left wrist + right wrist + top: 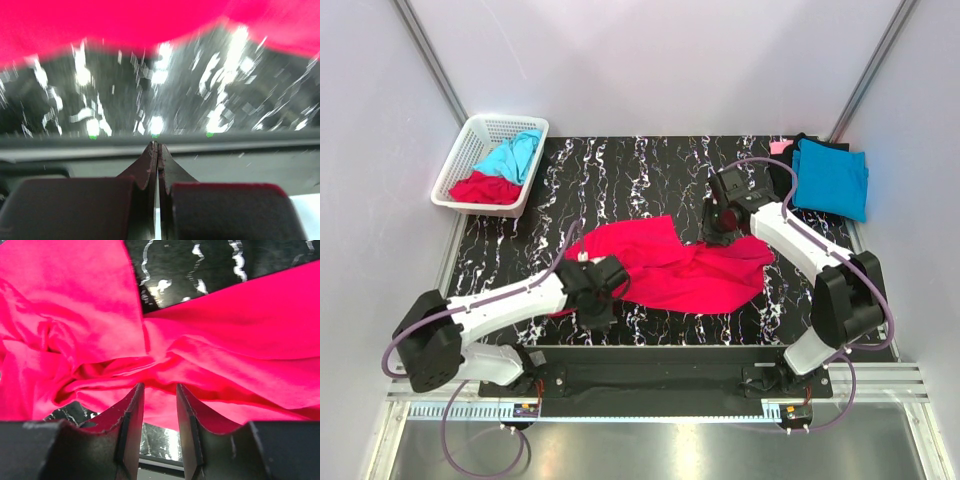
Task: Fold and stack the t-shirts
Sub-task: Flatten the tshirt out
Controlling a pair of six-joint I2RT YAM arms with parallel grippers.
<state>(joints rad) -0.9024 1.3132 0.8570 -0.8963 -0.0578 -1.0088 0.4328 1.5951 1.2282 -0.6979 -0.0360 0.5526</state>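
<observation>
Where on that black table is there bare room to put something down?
The widest bare stretch is the table's far strip, between the white basket and the folded turquoise t-shirt, beyond the crumpled red t-shirt. A smaller patch lies on the basket's near side, left of the red one. The middle is crowded by that shirt, the left arm and the right arm.

No legible text, label, brand, number or sign on crimson t-shirt (695, 272), white lattice basket (457, 165) or marbled table (650, 170).

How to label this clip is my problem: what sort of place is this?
Likely a lab robot cell: white panel walls enclose a black marbled table, two bolted arms, and a white basket of t-shirts.
</observation>
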